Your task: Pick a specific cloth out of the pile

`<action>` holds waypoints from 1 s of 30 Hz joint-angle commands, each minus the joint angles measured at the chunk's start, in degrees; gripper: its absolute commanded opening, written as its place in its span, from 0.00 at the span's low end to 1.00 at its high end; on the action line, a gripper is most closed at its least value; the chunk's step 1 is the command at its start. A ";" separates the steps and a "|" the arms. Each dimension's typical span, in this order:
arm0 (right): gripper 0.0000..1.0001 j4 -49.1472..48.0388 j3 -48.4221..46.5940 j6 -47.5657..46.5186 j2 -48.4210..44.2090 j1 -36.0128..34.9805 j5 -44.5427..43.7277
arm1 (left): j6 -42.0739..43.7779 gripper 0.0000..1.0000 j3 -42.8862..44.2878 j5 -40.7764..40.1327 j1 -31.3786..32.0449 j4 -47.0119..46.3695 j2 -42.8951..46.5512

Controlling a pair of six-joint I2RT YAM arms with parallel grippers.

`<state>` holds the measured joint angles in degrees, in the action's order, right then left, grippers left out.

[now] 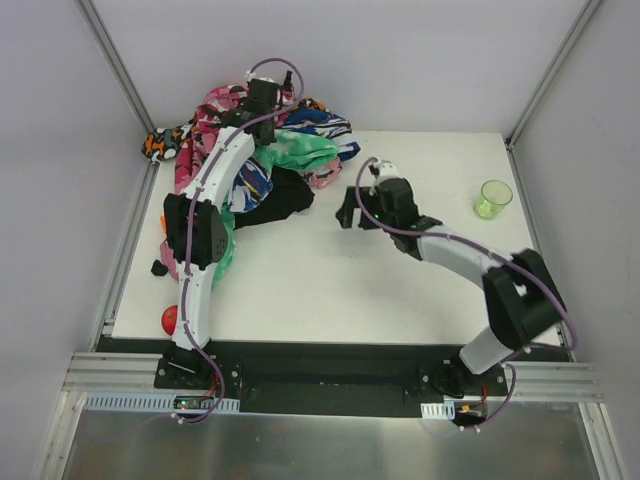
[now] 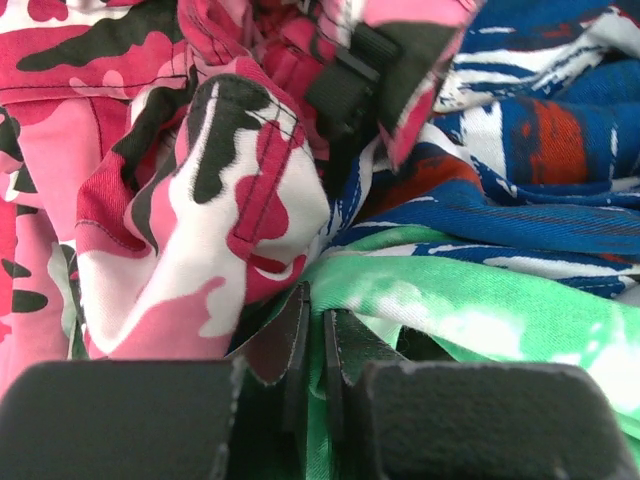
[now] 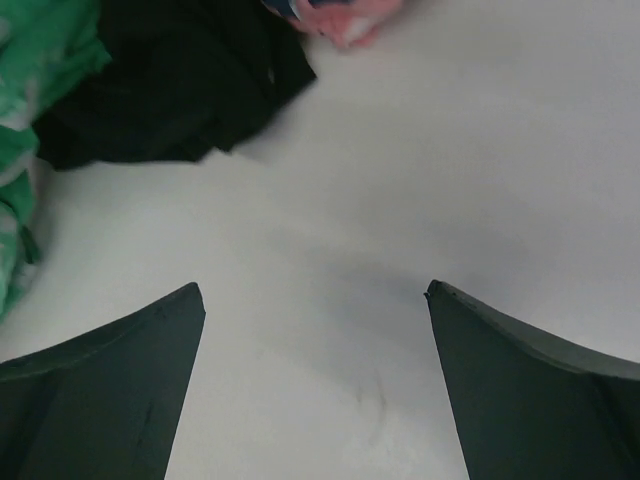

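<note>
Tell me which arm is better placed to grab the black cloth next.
Probably right. The open right gripper faces the black cloth across the table. The left gripper is shut, nosed into pink camouflage fabric and green fabric in the pile.

Light: bright, even, diffuse, supplied from above; the white table (image 1: pixel 330 290) is rendered near overexposure. Shadows: faint and soft-edged, thrown onto the table. Focus: pile (image 2: pixel 230 200) at the table's far-left is recorded sharply; fingers (image 3: pixel 100 400) above the table are blurred.

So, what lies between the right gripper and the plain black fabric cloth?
Nothing: only bare white tabletop separates the right gripper from the plain black cloth. This is clearest in the right wrist view.
</note>
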<state>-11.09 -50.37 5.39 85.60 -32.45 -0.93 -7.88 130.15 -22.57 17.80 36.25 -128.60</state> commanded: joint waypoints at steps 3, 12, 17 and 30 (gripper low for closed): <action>0.96 -12.99 -22.19 14.72 23.97 -0.25 13.22 | 0.32 0.00 5.11 7.00 -6.11 -4.70 -2.79; 0.98 -5.88 -44.62 17.20 44.28 -5.87 14.55 | -0.82 0.00 7.40 10.17 -9.54 -5.14 -6.84; 0.67 0.62 -55.35 16.06 52.29 -7.02 14.63 | -2.23 0.00 7.31 11.75 -10.24 -5.14 -8.25; 0.01 1.58 -14.00 -4.93 -5.29 -5.08 2.81 | -3.37 0.08 9.51 3.23 -10.94 -5.58 -14.49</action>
<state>-10.15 -71.88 10.11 105.43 -38.52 9.37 -11.18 138.30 -12.51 9.54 33.85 -138.98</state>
